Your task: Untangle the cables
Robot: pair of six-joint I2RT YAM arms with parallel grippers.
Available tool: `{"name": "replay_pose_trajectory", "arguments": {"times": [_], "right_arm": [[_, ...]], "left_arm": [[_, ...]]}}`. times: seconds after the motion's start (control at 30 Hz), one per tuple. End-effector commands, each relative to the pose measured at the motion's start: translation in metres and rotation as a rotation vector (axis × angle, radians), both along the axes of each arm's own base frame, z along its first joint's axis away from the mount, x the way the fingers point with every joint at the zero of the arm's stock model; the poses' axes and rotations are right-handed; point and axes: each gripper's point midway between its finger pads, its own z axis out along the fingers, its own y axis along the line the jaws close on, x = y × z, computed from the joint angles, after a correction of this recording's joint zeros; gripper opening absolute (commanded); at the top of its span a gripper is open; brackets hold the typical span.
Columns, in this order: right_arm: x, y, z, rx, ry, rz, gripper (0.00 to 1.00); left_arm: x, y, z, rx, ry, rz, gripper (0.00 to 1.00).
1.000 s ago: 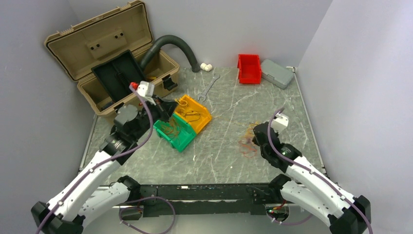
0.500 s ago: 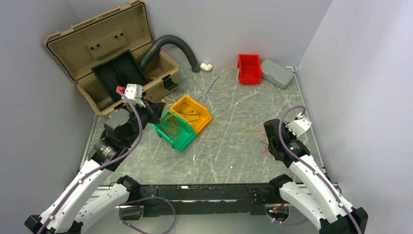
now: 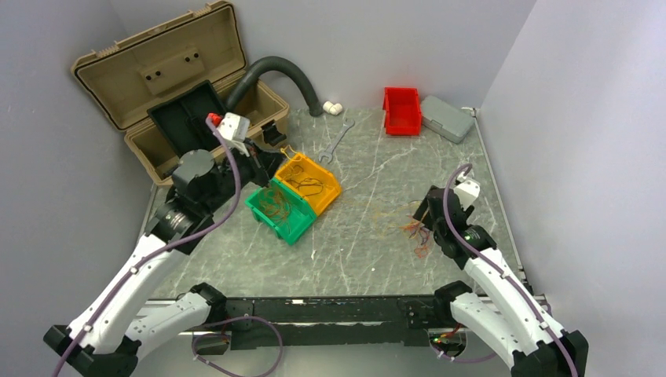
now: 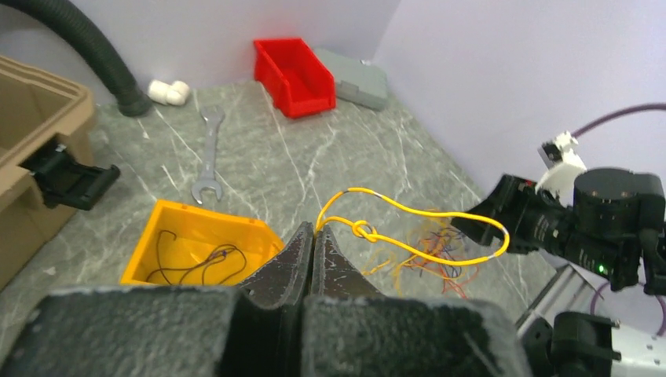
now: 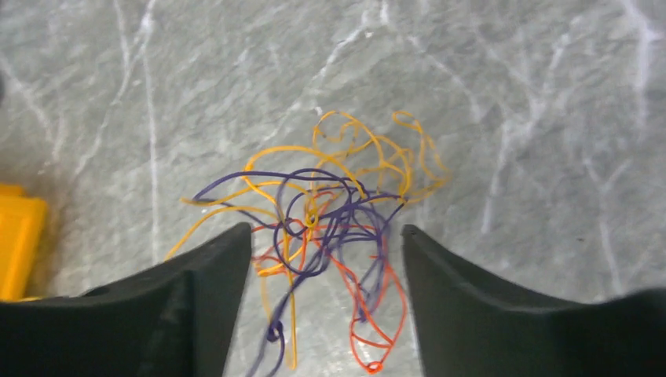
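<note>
Left gripper (image 4: 312, 234) pinched shut on yellow wire (image 4: 362, 230) beside yellow bin (image 4: 149, 255), right gripper (image 5: 326, 236) gaping empty above cables (image 5: 312, 217), well apart from it

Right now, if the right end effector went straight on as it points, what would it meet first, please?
Most likely the tangle of cables on the table, which lies straight ahead of the open right end effector in its wrist view; depth is unclear.
</note>
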Motion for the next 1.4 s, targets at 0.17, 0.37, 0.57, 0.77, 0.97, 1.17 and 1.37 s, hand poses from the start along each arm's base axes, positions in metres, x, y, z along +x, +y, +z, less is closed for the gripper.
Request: {"name": "replay_pose_trajectory", "arguments": {"times": [0.17, 0.37, 0.57, 0.77, 0.97, 1.17, 1.37], "right_arm": [[0.02, 0.07, 0.015, 0.059, -0.042, 0.473, 0.82], [0.02, 0.089, 0.001, 0.11, 0.043, 0.549, 0.81], [0.029, 0.088, -0.017, 0.109, 0.11, 0.502, 0.78], [0.038, 0.07, -0.052, 0.059, 0.211, 0.361, 0.77], [0.052, 0.073, -0.068, 0.036, 0.254, 0.356, 0.72], [0.049, 0.069, -0.062, 0.056, 0.215, 0.332, 0.17], [0.039, 0.07, -0.04, 0.089, 0.144, 0.364, 0.0]], "left_arm": [[-0.009, -0.035, 0.031, -0.03, -0.062, -0.208, 0.0], [-0.006, -0.046, 0.023, -0.024, -0.031, -0.255, 0.0], [0.004, -0.075, -0.029, 0.028, 0.142, -0.355, 0.0], [0.011, -0.118, -0.091, 0.133, 0.257, -0.415, 0.0], [0.023, -0.162, -0.16, 0.31, 0.393, -0.48, 0.1], [0.029, -0.192, -0.198, 0.409, 0.448, -0.558, 0.27], [0.029, -0.215, -0.23, 0.465, 0.441, -0.677, 0.66]]}}
